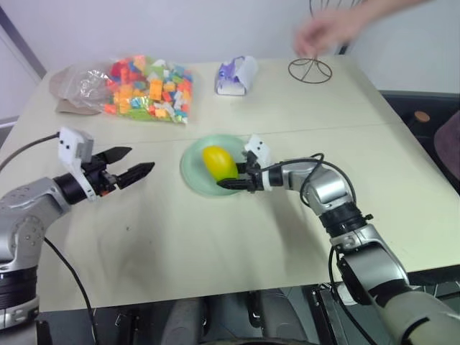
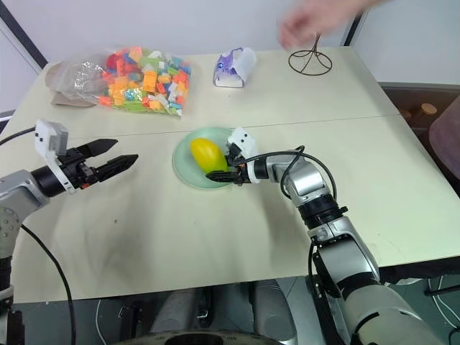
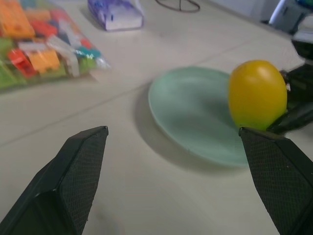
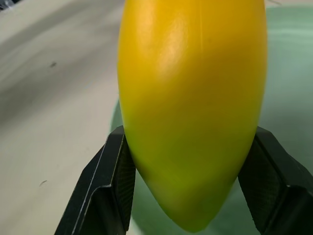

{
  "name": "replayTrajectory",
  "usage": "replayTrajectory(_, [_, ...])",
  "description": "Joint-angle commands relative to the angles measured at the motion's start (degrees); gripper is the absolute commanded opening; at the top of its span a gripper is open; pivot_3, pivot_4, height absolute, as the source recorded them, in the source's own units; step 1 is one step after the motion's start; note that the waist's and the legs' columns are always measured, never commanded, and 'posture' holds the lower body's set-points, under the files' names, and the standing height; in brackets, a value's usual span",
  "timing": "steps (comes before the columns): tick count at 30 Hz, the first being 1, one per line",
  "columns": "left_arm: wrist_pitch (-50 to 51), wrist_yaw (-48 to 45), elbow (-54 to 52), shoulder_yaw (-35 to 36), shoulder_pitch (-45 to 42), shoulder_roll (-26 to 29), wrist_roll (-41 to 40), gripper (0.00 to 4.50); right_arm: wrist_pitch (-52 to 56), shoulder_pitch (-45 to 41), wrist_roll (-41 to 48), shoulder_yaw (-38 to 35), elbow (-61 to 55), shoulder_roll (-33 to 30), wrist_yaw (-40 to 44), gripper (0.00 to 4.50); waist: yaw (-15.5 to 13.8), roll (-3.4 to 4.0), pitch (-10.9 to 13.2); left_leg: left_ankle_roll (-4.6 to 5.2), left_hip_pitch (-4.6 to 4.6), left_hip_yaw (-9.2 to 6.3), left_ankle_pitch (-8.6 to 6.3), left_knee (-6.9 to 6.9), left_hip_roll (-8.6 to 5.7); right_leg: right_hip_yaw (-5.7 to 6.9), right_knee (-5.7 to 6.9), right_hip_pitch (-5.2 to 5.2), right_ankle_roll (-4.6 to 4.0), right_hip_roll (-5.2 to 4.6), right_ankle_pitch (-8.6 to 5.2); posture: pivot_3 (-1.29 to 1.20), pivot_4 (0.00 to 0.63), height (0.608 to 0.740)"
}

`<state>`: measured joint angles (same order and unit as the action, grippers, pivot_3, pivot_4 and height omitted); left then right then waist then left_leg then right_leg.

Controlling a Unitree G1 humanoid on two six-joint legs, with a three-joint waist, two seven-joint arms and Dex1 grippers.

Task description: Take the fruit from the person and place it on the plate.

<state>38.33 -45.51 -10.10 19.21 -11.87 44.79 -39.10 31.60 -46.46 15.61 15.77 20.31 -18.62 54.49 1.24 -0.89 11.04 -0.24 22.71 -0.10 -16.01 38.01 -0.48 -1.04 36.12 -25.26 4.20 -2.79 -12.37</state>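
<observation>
The right gripper [image 1: 231, 175] is clamped on the fruit [image 1: 218, 162], one black finger [image 4: 110, 188] pressed to each flank, and it holds the fruit over the plate [image 1: 192, 164]. In the right wrist view the fruit's upper end runs off the frame. Whether its underside touches the plate or hangs just above it is hard to call from any angle. The fruit is a smooth, glossy oval, rich yellow along most of its body and shading to green at the narrow tip. That green tip sits between the fingers, toward the wrist, and the long axis runs on away from the wrist, across the plate. In the head views it lies at a slant, green end nearer the robot. The plate is round, flat and pale mint with a low plain rim, and the gripper covers its right edge.

Over on the left, the left gripper [image 1: 126, 166] hangs above bare tabletop well apart from the plate, jaws spread wide and holding nothing, its textured pads [image 3: 80, 166] aimed toward the plate. Further back lies a clear bag of colourful blocks [image 1: 147, 89], then a small purple-and-white packet [image 1: 236, 76] and a thin wire stand [image 1: 310, 68]. The person's hand [image 1: 323, 30] shows blurred above that stand, near the table's far edge, forearm cut off by the frame.
</observation>
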Motion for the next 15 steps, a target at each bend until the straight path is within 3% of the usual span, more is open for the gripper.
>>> replayTrajectory(1, [-1.2, -0.4, -2.5, 0.1, 0.5, 0.6, 0.8, 4.5, -1.8, -2.4, -1.1, -1.5, 0.0, 1.0, -0.8, 3.33, -0.1, -0.02, 0.0, 0.0, 0.0, -0.01, 0.0, 0.0, 0.0, 0.01, 0.0, 0.0, 0.0, 0.0, 0.0, 0.0, 0.15, 0.74])
replayTrajectory(3, [-1.2, -0.3, -2.8, 0.1, 0.8, 0.3, 0.9, 4.5, -2.2, -2.9, -1.4, -2.0, 0.8, 1.4, -1.2, 4.32, -0.1, -0.02, 0.0, 0.0, 0.01, -0.01, 0.0, 0.0, 0.0, 0.02, -0.01, 0.0, 0.0, 0.0, 0.0, 0.0, 0.15, 0.74])
replayTrajectory(4, [-1.2, -0.3, -2.9, 0.1, 0.9, 0.2, 0.9, 4.5, -2.2, -3.0, -1.4, -2.2, 1.0, 1.6, -1.3, 4.47, -0.1, -0.02, 0.0, 0.0, 0.01, -0.01, 0.0, 0.0, 0.0, 0.02, -0.02, 0.01, 0.0, 0.0, 0.0, 0.0, 0.15, 0.74])
replayTrajectory(10, [-1.5, 0.1, -2.9, 0.1, 0.9, -0.5, 1.6, 4.5, -3.5, -4.3, -1.8, -4.3, 1.4, 1.9, -3.0, 4.47, -0.2, -0.02, 0.0, -0.01, 0.04, -0.01, 0.0, 0.0, -0.02, 0.02, -0.03, 0.0, 0.0, -0.03, 0.0, 0.0, 0.15, 0.74])
replayTrajectory(15, [-4.0, 1.9, 0.0, 1.2, -0.6, -1.2, 3.7, 4.5, -3.0, -5.7, -0.6, -9.7, -1.4, -2.6, -4.0, 4.47, -0.4, -0.02, 0.0, -0.01, 0.05, -0.02, 0.0, 0.0, -0.02, 0.04, -0.03, -0.01, 0.0, -0.03, 0.0, 0.0, 0.15, 0.74])
